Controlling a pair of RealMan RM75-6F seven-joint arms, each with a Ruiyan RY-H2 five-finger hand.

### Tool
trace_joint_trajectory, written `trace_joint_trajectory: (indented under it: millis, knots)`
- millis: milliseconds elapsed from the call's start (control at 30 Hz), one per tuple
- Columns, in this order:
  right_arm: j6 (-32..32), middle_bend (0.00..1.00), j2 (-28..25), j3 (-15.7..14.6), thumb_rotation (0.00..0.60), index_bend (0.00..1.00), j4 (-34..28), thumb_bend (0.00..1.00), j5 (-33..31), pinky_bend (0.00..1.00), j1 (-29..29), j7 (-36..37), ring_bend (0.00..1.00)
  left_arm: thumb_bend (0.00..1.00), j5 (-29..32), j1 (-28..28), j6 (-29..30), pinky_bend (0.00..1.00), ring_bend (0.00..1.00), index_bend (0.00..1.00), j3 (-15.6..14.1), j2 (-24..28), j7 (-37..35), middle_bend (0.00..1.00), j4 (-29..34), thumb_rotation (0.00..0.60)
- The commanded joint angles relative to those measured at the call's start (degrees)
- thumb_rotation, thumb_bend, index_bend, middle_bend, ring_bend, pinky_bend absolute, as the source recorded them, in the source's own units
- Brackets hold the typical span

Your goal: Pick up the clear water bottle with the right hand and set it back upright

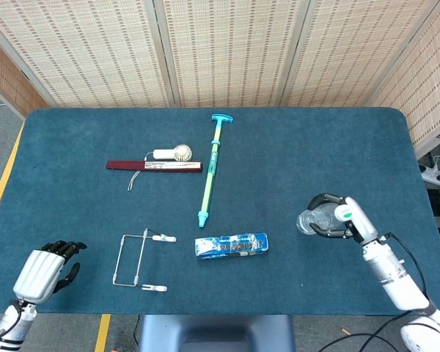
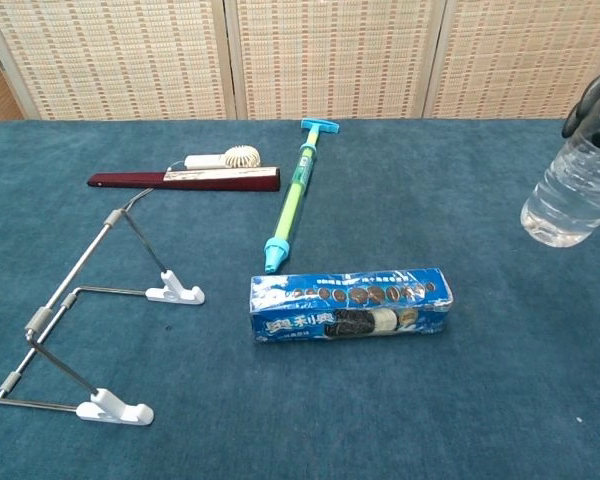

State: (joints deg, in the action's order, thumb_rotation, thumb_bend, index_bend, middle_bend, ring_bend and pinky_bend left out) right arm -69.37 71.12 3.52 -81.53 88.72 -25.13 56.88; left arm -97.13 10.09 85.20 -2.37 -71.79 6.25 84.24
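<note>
the right hand holds the bottle by its upper part, fingers wrapped round it near the cap end, so the heavier base hangs free below the grip. in the chest view the bottle is off the table at the right side, tilted, its base swung toward the middle and its neck up and outward under the dark fingers. that high grip leaves the base clear to meet the cloth first, which suits setting it upright; the tilt has yet to be taken out, so i judge the step in hand is swinging the bottle to and fro in the air, not the release. the spot beneath it is bare cloth, well apart from the biscuit pack, the pump, the wire stand, the dark bar and the small fan, so nothing crowds the landing. the left hand rests at the near left corner, fingers curled in on nothing, kept out of the way.
</note>
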Motion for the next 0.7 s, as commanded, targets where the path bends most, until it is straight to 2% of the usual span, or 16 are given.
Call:
trace_joint_trajectory:
  millis: [33, 167, 300, 700]
  knots:
    - [3.5, 0.70, 5.6, 0.9, 0.600, 0.81, 8.2, 0.45, -2.9, 0.59, -1.3, 6.4, 0.59, 0.44, 0.0, 0.0, 0.0, 0.53, 0.38, 0.32, 0.0, 0.0, 0.1, 0.43, -0.1, 0.600]
    - [2.9, 0.70, 11.0, 1.9, 0.600, 0.81, 16.4, 0.45, -3.6, 0.59, -1.6, 8.1, 0.59, 0.44, 0.3, 0.0, -0.2, 0.53, 0.38, 0.32, 0.1, 0.0, -0.1, 0.43, -0.1, 0.600]
    - [2.0, 0.70, 14.5, 2.3, 0.600, 0.81, 22.1, 0.45, -3.3, 0.59, -1.8, 8.8, 0.59, 0.44, 0.3, 0.0, -0.2, 0.53, 0.38, 0.32, 0.0, 0.0, -0.1, 0.43, -0.1, 0.600]
    - [1.9, 0.70, 20.7, 1.9, 0.600, 0.81, 33.4, 0.45, -3.2, 0.59, -1.6, 10.8, 0.59, 0.44, 0.4, 0.0, -0.3, 0.53, 0.38, 0.32, 0.0, 0.0, -0.2, 0.43, -0.1, 0.600]
